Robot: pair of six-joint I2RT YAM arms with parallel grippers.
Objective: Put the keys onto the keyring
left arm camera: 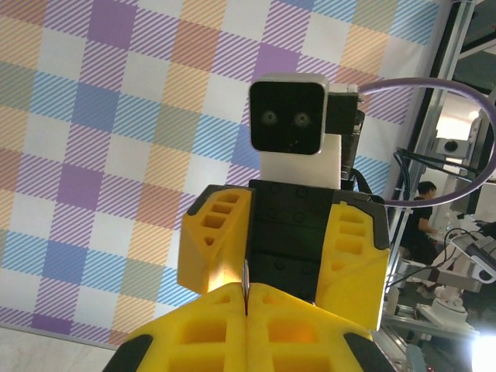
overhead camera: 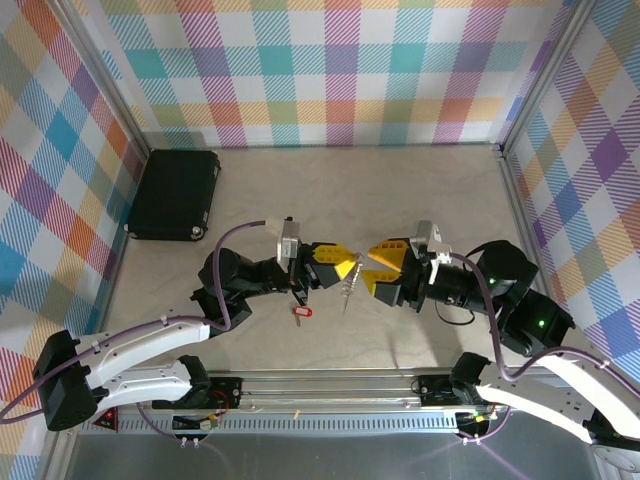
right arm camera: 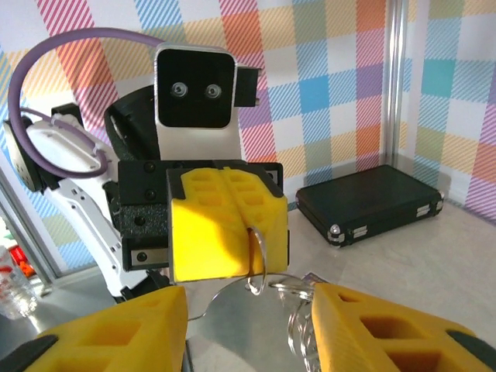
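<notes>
My left gripper (overhead camera: 348, 268) is shut on the keyring (overhead camera: 349, 287), which hangs from its yellow fingers over the middle of the table. In the right wrist view the keyring (right arm camera: 262, 257) shows as a silver loop pinched in the left gripper (right arm camera: 249, 232), with thin silver pieces dangling below. My right gripper (overhead camera: 372, 266) faces it, open, its fingers (right arm camera: 124, 333) on either side of the ring without touching it. The red key (overhead camera: 301, 312) lies on the table near the front, below the left gripper and apart from both. In the left wrist view the ring's edge (left arm camera: 245, 285) is between the shut fingers.
A black case (overhead camera: 175, 193) lies shut at the back left, also visible as the black case (right arm camera: 370, 203) in the right wrist view. Plaid walls enclose the table (overhead camera: 400, 190) on three sides. The metal rail (overhead camera: 330, 385) with both arm bases runs along the front edge.
</notes>
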